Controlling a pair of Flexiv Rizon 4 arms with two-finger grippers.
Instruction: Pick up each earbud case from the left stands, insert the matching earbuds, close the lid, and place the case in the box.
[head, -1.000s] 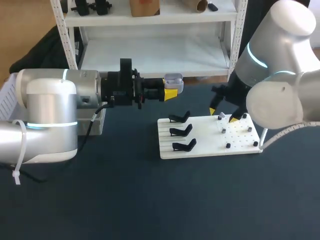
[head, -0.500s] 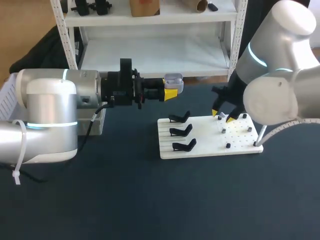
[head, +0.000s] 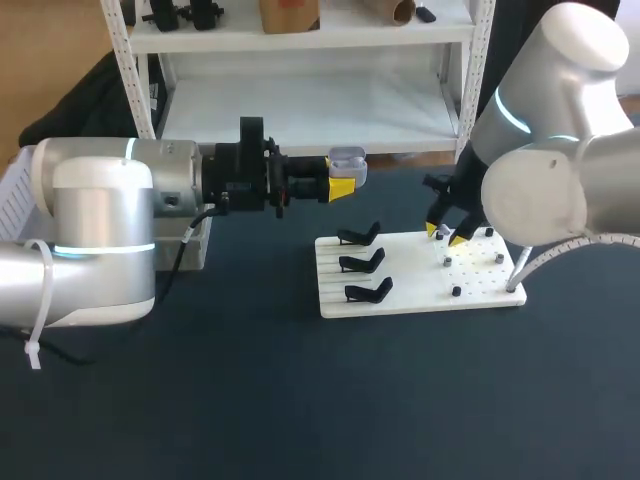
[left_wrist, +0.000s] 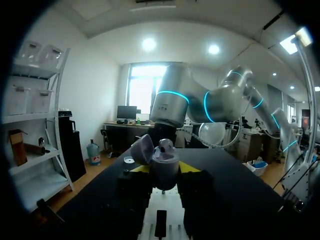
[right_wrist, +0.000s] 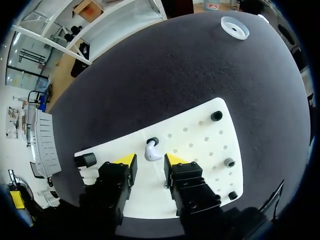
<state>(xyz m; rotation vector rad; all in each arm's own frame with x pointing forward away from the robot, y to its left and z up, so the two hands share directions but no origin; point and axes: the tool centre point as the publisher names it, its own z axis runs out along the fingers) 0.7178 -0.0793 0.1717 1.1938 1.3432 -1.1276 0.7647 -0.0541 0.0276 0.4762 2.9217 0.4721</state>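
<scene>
My left gripper (head: 340, 187) is held above the table behind the white board's left end, shut on a grey earbud case (head: 347, 158). In the left wrist view the case (left_wrist: 165, 165) stands between the fingers with its lid (left_wrist: 143, 149) open and one earbud (left_wrist: 165, 145) seated in it. My right gripper (head: 446, 234) hangs low over the board's far part. In the right wrist view its fingers (right_wrist: 126, 160) stand narrowly open on either side of a white earbud (right_wrist: 151, 153) in a black socket, with small gaps showing. Three black stands (head: 364, 262) on the board's left are bare.
Several small black sockets (right_wrist: 216, 115) dot the white board (right_wrist: 200, 142). A white round cap (right_wrist: 235, 27) lies on the dark table beyond the board. A white crate (head: 14, 190) sits at the far left, and a grey box (head: 196, 246) under my left arm.
My right gripper's fingers have drawn closer together, and it has stayed in place over the board, around the earbud. The left arm and case have not moved.
</scene>
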